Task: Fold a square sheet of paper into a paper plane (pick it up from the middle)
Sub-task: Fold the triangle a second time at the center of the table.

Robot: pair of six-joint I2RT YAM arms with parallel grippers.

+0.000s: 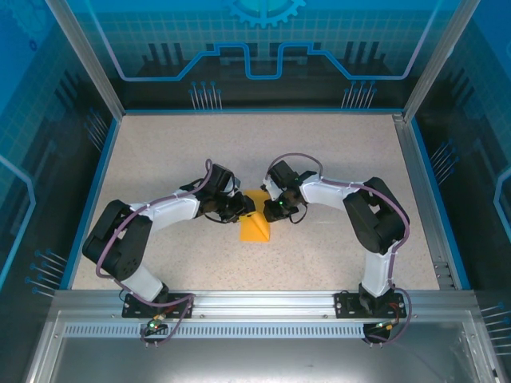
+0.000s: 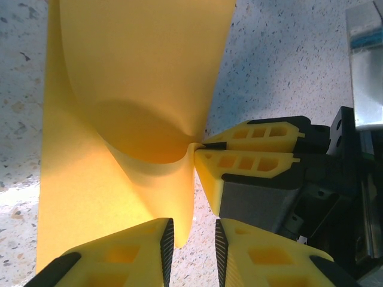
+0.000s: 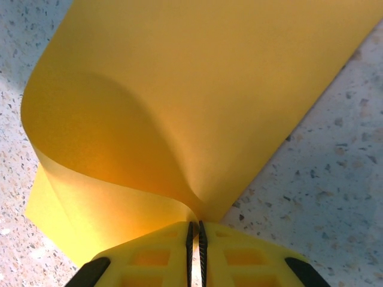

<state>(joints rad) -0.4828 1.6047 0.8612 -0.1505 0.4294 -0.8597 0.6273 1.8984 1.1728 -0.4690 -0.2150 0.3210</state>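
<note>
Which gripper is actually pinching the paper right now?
The right gripper: its jaws are pressed together on the curled square sheet of paper. The left gripper has its jaws apart, with the table showing through the gap.

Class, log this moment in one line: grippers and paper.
paper: thin orange-yellow paper sheet, curled over on speckled table | right gripper: shut on sheet | left gripper: open at sheet's edge
</note>
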